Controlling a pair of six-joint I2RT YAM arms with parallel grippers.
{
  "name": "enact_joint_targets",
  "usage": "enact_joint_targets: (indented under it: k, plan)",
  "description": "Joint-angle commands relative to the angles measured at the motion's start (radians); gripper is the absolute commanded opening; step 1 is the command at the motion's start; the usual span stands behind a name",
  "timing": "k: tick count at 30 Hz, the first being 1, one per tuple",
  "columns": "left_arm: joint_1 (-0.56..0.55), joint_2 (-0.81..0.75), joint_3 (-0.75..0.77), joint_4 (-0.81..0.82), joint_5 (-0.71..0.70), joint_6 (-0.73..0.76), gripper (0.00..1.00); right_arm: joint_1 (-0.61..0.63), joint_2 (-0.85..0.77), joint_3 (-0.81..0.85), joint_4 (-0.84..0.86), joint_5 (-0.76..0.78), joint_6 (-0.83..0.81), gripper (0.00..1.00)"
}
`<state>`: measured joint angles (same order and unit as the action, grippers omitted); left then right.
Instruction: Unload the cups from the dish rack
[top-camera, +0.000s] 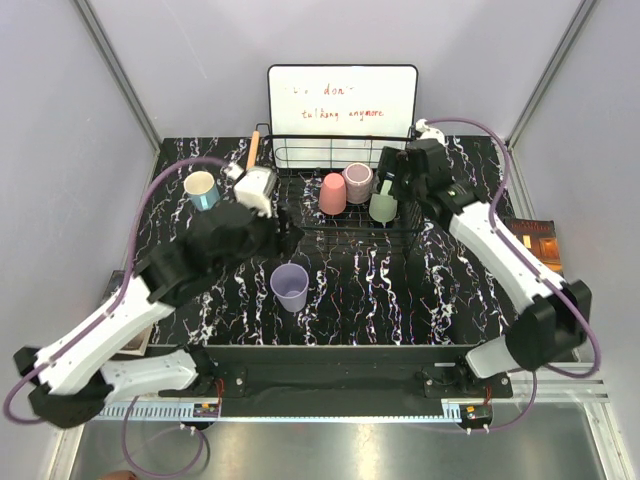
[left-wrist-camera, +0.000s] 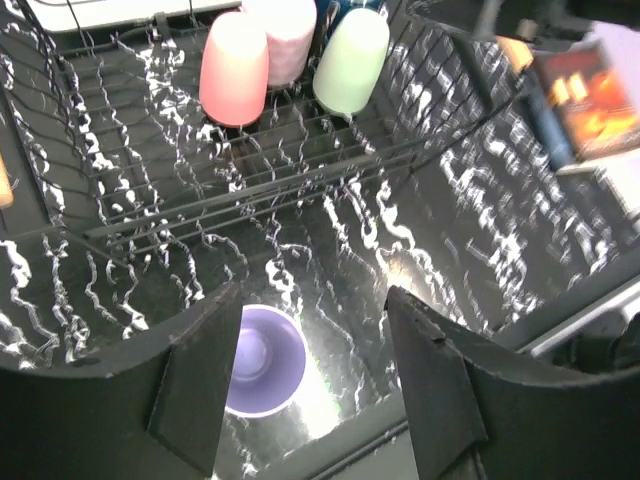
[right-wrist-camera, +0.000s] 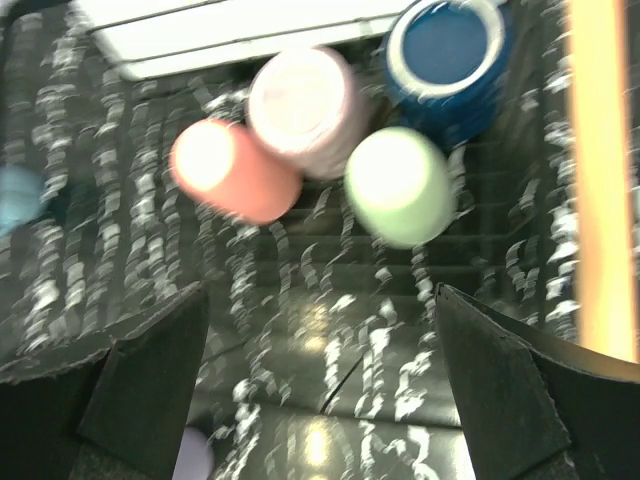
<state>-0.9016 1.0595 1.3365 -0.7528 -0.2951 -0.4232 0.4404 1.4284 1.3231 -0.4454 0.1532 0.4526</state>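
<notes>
The black wire dish rack (top-camera: 312, 222) stands at the back middle. In it, upside down, are a salmon pink cup (top-camera: 333, 193), a mauve cup (top-camera: 358, 182) and a pale green cup (top-camera: 383, 205). The right wrist view also shows a dark navy cup (right-wrist-camera: 447, 55) behind them. My right gripper (right-wrist-camera: 320, 400) hovers open over the rack, short of the green cup (right-wrist-camera: 400, 185). A lavender cup (left-wrist-camera: 262, 360) stands upright on the table in front of the rack. My left gripper (left-wrist-camera: 315, 370) is open above it, holding nothing. A light blue cup (top-camera: 202, 189) stands at the left.
A white board with writing (top-camera: 342, 100) leans behind the rack. The rack's wooden handle (top-camera: 253, 150) sticks up at its left end; the other handle (right-wrist-camera: 600, 170) runs along the right. A book (top-camera: 535, 240) lies off the table's right edge.
</notes>
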Motion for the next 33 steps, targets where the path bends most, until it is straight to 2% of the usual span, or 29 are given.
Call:
enact_joint_targets:
  k: [1,4,9,27,31,32,33]
  plan:
    - [0.001,-0.141,-0.21,0.392,-0.059,-0.048,0.66,0.001,0.11,0.155,-0.104,0.199,-0.094,1.0]
    - [0.001,-0.145,-0.261,0.434,-0.079,-0.063,0.68,0.001,0.234,0.293,-0.168,0.219,-0.126,1.0]
    - [0.001,-0.113,-0.272,0.426,-0.062,-0.06,0.69,0.0,0.412,0.413,-0.24,0.214,-0.15,1.0]
    - [0.001,-0.116,-0.355,0.449,-0.058,-0.058,0.7,-0.008,0.615,0.438,-0.23,0.187,-0.12,0.98]
    - [0.001,-0.119,-0.359,0.44,-0.062,-0.058,0.7,-0.011,0.623,0.406,-0.21,0.157,-0.106,0.6]
    - [0.001,-0.119,-0.361,0.438,-0.061,-0.06,0.7,-0.011,0.618,0.398,-0.197,0.152,-0.104,0.45]
    - [0.001,-0.119,-0.361,0.438,-0.061,-0.06,0.7,-0.011,0.613,0.39,-0.196,0.148,-0.103,0.38]
